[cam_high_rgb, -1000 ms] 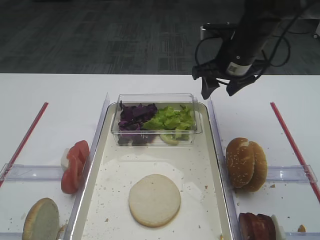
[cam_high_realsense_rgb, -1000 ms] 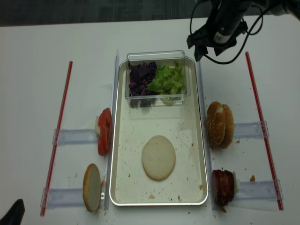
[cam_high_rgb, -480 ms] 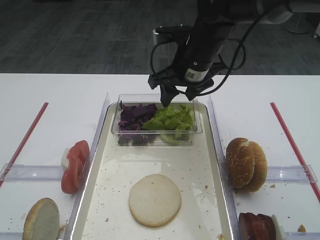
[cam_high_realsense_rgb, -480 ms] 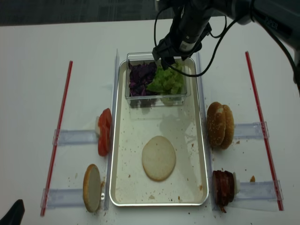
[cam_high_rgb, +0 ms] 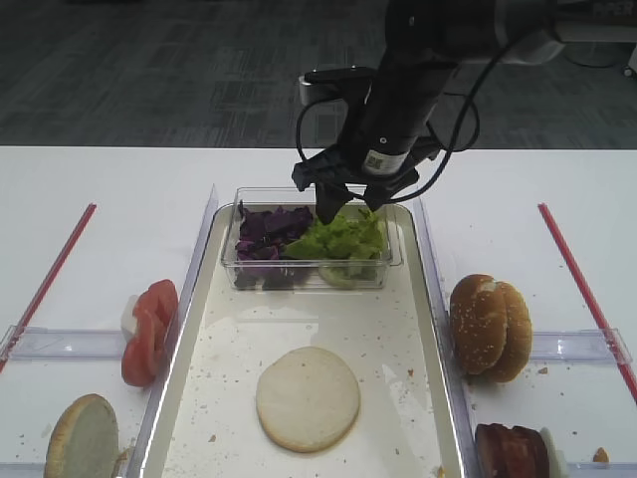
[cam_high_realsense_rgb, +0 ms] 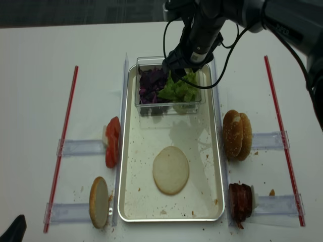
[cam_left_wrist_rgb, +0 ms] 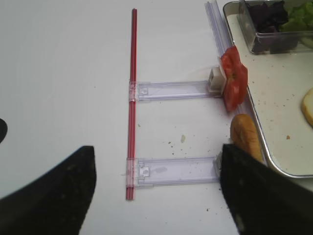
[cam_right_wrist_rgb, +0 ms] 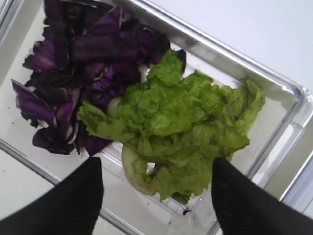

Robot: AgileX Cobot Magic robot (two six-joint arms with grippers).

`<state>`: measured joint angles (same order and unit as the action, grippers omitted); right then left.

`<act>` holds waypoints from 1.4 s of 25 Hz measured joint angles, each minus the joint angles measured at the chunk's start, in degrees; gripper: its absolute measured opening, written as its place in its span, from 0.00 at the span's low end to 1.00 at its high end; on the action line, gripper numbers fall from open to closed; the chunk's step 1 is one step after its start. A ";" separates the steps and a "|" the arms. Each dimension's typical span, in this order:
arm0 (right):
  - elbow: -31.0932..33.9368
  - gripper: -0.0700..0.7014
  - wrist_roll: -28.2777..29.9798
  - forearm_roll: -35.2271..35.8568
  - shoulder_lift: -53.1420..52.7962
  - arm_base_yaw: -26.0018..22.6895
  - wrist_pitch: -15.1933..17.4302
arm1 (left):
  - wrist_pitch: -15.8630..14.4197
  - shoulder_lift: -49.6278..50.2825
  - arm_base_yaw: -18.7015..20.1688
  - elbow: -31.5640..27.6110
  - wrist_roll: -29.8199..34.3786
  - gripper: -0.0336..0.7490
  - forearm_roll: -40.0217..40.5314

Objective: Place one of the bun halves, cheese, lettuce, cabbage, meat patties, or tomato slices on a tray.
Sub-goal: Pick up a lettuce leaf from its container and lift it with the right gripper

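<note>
Now we hold our right end effector open above the lettuce; we should descend centred on it, clear of the cabbage beside it.

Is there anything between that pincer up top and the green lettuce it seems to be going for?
Nothing visible. The right pincer hangs open directly above the lettuce, which lies uncovered in the clear lidless tub. The purple cabbage sits beside it, not over it.

Right claw now over lettuce
</note>
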<state>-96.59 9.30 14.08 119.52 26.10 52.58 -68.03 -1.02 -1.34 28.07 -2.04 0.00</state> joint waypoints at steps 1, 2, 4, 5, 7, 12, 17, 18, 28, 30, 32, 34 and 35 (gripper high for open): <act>-0.41 0.74 0.14 0.12 0.58 0.00 0.02 | 0.00 0.00 0.00 0.00 0.00 0.67 -0.36; -1.09 0.74 0.25 0.12 1.03 0.00 0.27 | 0.00 0.00 0.00 0.00 0.00 0.67 -0.36; -2.82 0.74 0.28 0.12 2.37 0.00 0.96 | 0.00 0.00 0.00 0.00 0.00 0.67 -0.36; -3.95 0.74 0.38 0.12 3.17 0.00 1.57 | 0.00 0.00 0.00 0.00 0.00 0.67 -0.36; -6.14 0.74 0.38 0.12 4.75 0.00 3.15 | 0.00 0.00 0.00 0.00 0.00 0.67 -0.36; -11.04 0.70 -0.27 0.09 8.68 0.00 8.01 | 0.00 0.00 0.00 0.00 0.00 0.67 -0.36; -12.02 0.69 -1.97 -1.48 9.63 0.00 9.53 | 0.00 0.00 0.00 0.00 0.00 0.67 -0.36; -12.02 0.69 -2.21 -1.90 9.63 0.00 9.68 | 0.00 0.00 0.00 0.00 0.00 0.67 -0.36; -12.14 0.68 -2.52 -2.49 9.63 0.00 9.49 | 0.00 0.00 0.00 0.00 0.00 0.67 -0.36; -12.14 0.68 -2.52 -2.49 9.63 0.00 9.49 | 0.00 0.00 0.00 0.00 0.00 0.67 -0.36; -12.14 0.68 -2.52 -2.49 9.74 0.00 9.49 | 0.00 0.00 0.00 0.00 0.00 0.67 -0.36; -12.14 0.66 -2.52 -2.49 9.77 0.00 9.49 | 0.00 0.00 0.00 0.00 0.00 0.67 -0.36; -12.14 0.65 -2.52 -2.49 9.92 0.00 9.49 | 0.00 0.00 0.00 0.00 0.00 0.67 -0.36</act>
<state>-108.73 6.78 11.60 129.45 26.10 62.07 -68.03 -1.02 -1.34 28.07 -2.04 -0.36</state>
